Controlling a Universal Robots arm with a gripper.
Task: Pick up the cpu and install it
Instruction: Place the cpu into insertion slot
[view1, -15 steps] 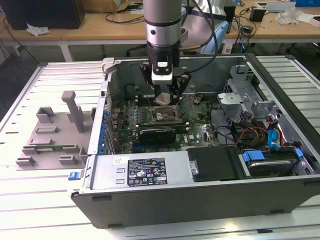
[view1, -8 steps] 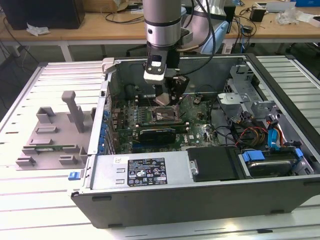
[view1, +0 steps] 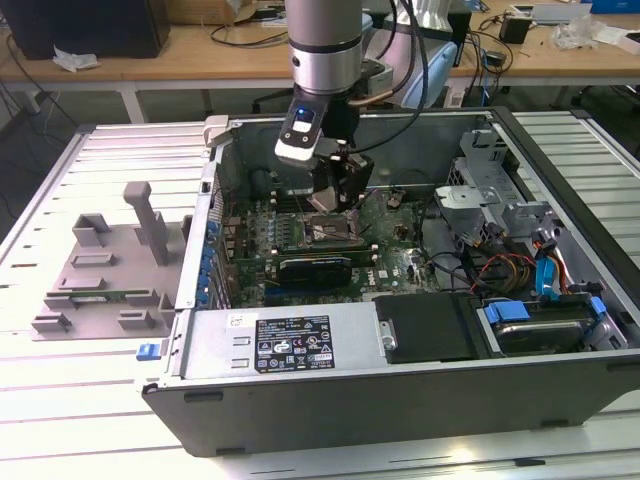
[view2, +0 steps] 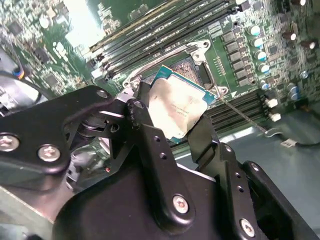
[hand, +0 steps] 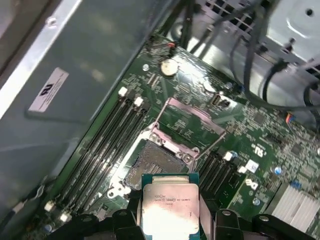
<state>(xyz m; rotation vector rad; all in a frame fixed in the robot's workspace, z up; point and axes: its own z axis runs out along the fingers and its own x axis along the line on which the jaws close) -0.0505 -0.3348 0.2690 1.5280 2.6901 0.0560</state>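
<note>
My gripper (view2: 174, 114) is clamped on the cpu (view2: 177, 107). My fingers (view2: 150, 145) press two opposite edges of it. The chip hangs between them right at the socket (hand: 156, 161), not seated in it. In the first wrist view the socket's dark, finely grained contact field lies bare, and the cpu is close to the socket's edge but apart from it.

The chip is a flat square with a brushed silver lid on a blue-green rim. Faint grey print runs across the lid, and I leave it unread. My fingers are matte black bars with rounded ends and bright screw heads.

Next to the socket the load plate (hand: 196, 121), a thin bare-metal frame, stands swung open. Long black memory slots (hand: 107, 145) with white end clips run in parallel rows on two sides of the socket. Beyond the load plate from the socket, a round silver coin battery (hand: 169, 67) sits on the green motherboard (hand: 260, 135). Past the memory slots from the socket, a white sticker (hand: 49, 90) with black print is on the grey steel case wall.

In the exterior view a black graphics card (view1: 315, 268) lies on the camera's side of the socket, just beside it. A large black label with white print is farther the same way. A grey plastic tray (view1: 105, 265) of blocky shapes lies well off from the socket, toward the exterior view's left.
</note>
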